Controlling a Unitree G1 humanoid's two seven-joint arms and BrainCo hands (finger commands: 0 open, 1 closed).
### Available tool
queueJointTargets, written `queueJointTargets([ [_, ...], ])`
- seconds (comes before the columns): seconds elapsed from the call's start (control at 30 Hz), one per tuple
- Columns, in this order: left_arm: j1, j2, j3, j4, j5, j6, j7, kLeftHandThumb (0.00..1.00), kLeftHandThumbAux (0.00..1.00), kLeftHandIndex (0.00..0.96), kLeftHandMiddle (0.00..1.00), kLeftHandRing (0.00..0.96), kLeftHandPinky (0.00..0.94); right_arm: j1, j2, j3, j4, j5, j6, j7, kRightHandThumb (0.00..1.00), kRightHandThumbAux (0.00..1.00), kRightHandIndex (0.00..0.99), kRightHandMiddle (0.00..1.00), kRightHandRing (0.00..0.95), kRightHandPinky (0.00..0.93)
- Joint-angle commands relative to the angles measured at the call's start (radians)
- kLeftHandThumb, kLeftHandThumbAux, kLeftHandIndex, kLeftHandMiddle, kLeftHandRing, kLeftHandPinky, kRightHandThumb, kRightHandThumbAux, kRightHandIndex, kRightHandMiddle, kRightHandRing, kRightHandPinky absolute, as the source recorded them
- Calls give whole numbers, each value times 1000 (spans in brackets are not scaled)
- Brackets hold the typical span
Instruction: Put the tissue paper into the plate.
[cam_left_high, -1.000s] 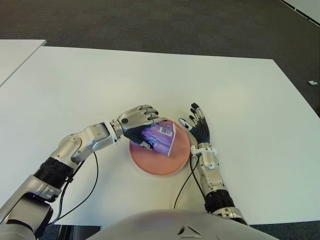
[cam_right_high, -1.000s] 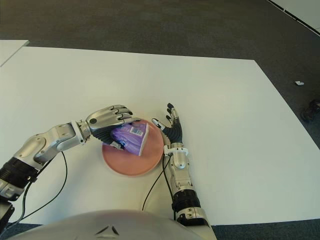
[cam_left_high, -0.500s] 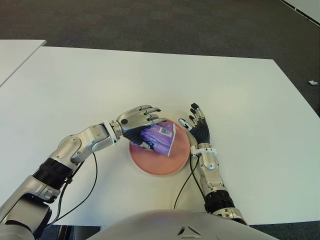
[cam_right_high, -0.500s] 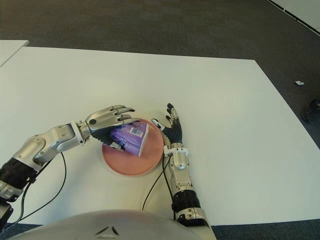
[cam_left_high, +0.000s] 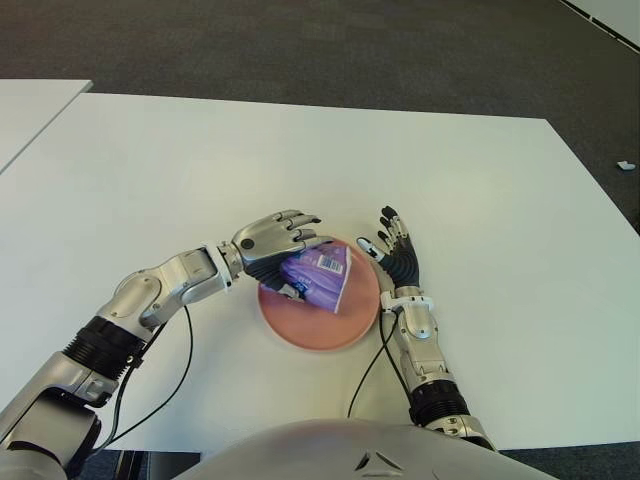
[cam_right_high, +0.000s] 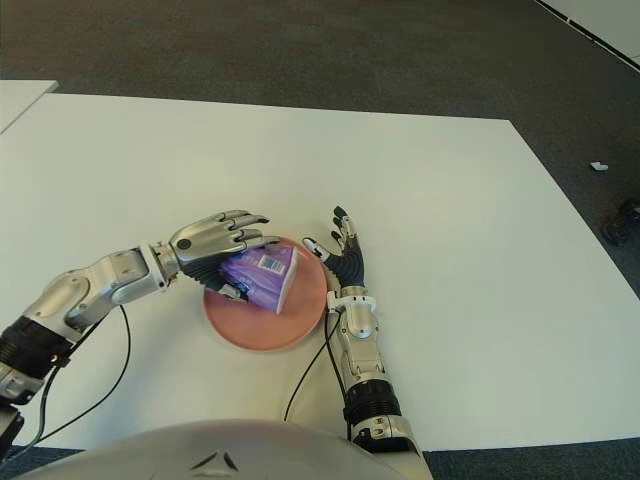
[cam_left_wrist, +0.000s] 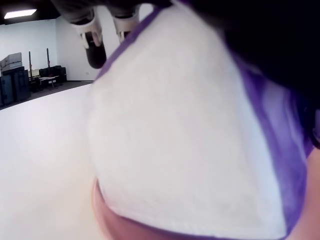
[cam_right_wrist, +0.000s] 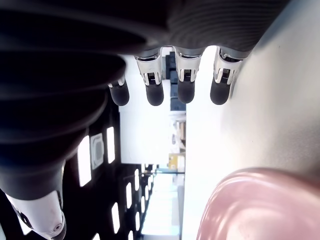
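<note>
Since a second ago the left robot hand (cam_left_high: 278, 240) has uncurled its fingers, which now lie straighter over the top of the purple tissue pack (cam_left_high: 318, 276); the pack itself has barely shifted. It sits inside the pink plate (cam_left_high: 318, 335), leaning on one edge with its white face turned toward the robot's right, probably because the hand's palm props it from the left side. The fingers reach across the pack rather than wrapping it, and the thumb seems to sit low against its near corner, so the grip looks largely let go; the left wrist view is filled by the pack's white face and cannot settle whether contact remains. That loosening suits a release, since the pack is already within the rim. The right robot hand (cam_left_high: 393, 250) shows just beside the plate on its right, on the white table (cam_left_high: 480, 200), fingers spread and empty, perhaps placed to steady the plate.
</note>
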Motion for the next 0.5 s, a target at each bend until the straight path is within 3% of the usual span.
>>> queueJointTargets([
  [0.03, 23, 30, 17, -14, -5, 8, -19, 1, 342, 0, 0, 0, 0, 50, 3, 1, 52, 10, 45, 7, 66, 684, 0, 0, 0, 0],
  [0.3, 29, 67, 76, -77, -68, 16, -65, 0, 357, 0, 0, 0, 0, 49, 3, 1, 51, 10, 52, 10, 66, 691, 0, 0, 0, 0],
  [0.5, 40, 129, 177, -181, -190, 24, -152, 0, 375, 0, 0, 0, 0, 52, 4, 3, 47, 7, 55, 10, 54, 702, 0, 0, 0, 0],
])
